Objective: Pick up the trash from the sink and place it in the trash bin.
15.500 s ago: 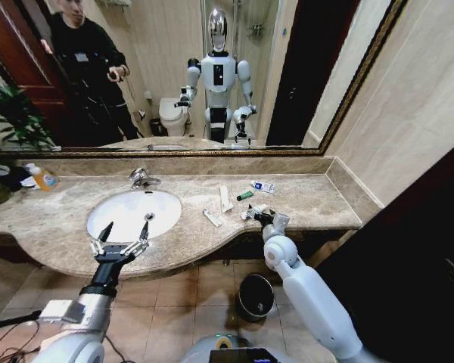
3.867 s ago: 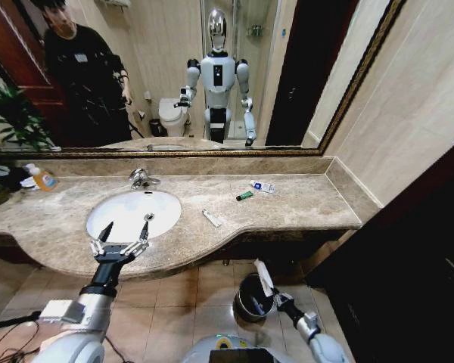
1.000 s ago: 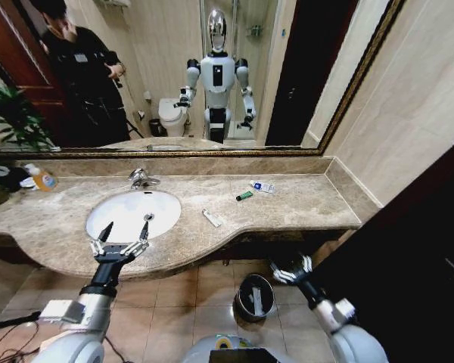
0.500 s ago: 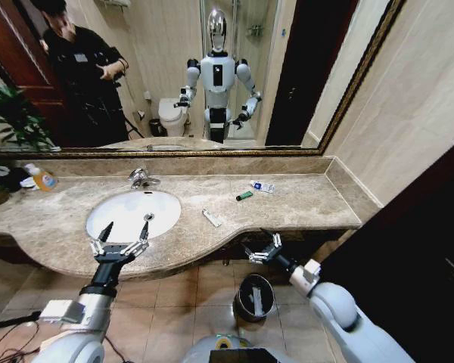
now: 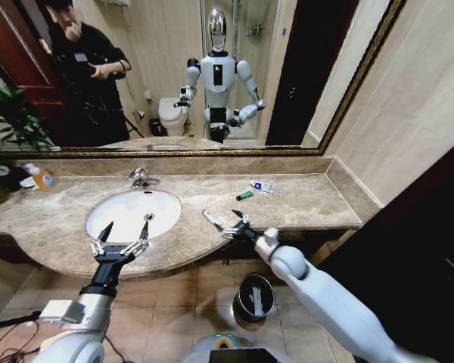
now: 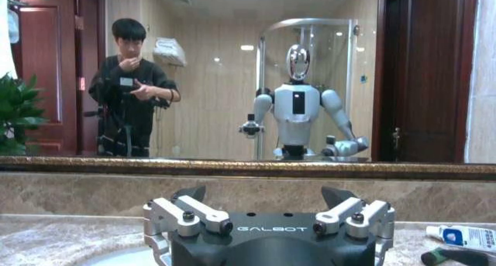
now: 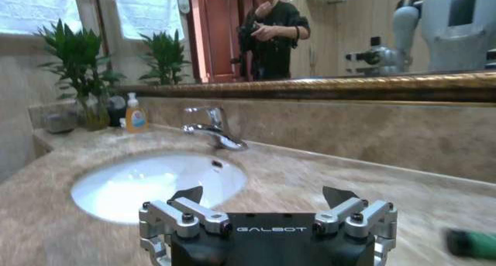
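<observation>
My right gripper (image 5: pixel 230 223) hovers open just above the counter, right beside a slim white packet (image 5: pixel 209 217) lying between the sink (image 5: pixel 132 213) and the counter's front edge. Farther back lie a small green piece (image 5: pixel 244 195) and a white tube with blue print (image 5: pixel 262 186). The trash bin (image 5: pixel 240 302) stands on the floor under the counter, with a white piece inside. My left gripper (image 5: pixel 125 236) is parked open over the sink's front rim. The right wrist view has the open right gripper (image 7: pixel 263 195), the sink (image 7: pixel 147 182) and the green piece (image 7: pixel 474 243).
A chrome faucet (image 5: pixel 141 178) stands behind the basin. An orange bottle (image 5: pixel 42 178) and a plant (image 5: pixel 7 121) sit at the counter's far left. A mirror and a marble backsplash close the back, and a wall closes the right end.
My right arm has moved over from the counter's front edge and now sits by the white packet. The left arm has not moved.
</observation>
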You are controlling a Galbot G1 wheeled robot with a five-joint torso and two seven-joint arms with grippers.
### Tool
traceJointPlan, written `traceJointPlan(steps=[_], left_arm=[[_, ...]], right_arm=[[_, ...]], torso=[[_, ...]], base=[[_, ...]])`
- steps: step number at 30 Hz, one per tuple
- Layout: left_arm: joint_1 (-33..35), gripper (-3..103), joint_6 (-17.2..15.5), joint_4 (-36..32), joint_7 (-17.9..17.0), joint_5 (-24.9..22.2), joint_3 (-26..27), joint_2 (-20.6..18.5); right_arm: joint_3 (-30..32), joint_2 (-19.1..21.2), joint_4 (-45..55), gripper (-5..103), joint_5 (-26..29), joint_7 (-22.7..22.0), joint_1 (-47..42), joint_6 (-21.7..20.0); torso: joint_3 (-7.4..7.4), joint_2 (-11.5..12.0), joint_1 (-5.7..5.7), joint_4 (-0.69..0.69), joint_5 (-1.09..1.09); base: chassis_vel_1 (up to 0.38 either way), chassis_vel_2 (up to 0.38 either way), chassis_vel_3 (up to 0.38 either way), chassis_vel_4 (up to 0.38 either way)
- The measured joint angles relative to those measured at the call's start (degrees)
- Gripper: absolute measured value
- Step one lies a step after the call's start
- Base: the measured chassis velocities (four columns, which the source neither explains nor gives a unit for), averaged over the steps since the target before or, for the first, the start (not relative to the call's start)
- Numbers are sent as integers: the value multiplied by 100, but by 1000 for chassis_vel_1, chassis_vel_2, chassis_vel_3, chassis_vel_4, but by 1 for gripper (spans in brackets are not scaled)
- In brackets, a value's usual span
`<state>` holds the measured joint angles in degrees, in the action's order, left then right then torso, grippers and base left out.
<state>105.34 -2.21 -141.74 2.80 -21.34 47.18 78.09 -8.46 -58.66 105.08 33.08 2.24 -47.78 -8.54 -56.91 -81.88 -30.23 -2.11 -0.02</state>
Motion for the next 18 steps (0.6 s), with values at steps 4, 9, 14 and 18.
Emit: traceJointPlan(steps=[4,9,14,18], left_arm=[[0,100,0,0,0,0,0,0],[0,100,0,0,0,0,0,0],[0,100,0,0,0,0,0,0],[0,100,0,0,0,0,0,0]], right_arm=[[-394,-340,-449,100,57,-252,593,-4],[-464,-597,-822,100,156,-547,838,-97],[-518,-534,-977,100,297,-934,911,-434],[-609,-410,-784,100,640,-1297,908,-727]], torso=[[0,0,0,0,0],[0,0,0,0,1],[0,0,0,0,1],[0,0,0,1,1]], base=[[0,0,0,0],[0,0,0,0],[0,0,0,0],[0,0,0,0]])
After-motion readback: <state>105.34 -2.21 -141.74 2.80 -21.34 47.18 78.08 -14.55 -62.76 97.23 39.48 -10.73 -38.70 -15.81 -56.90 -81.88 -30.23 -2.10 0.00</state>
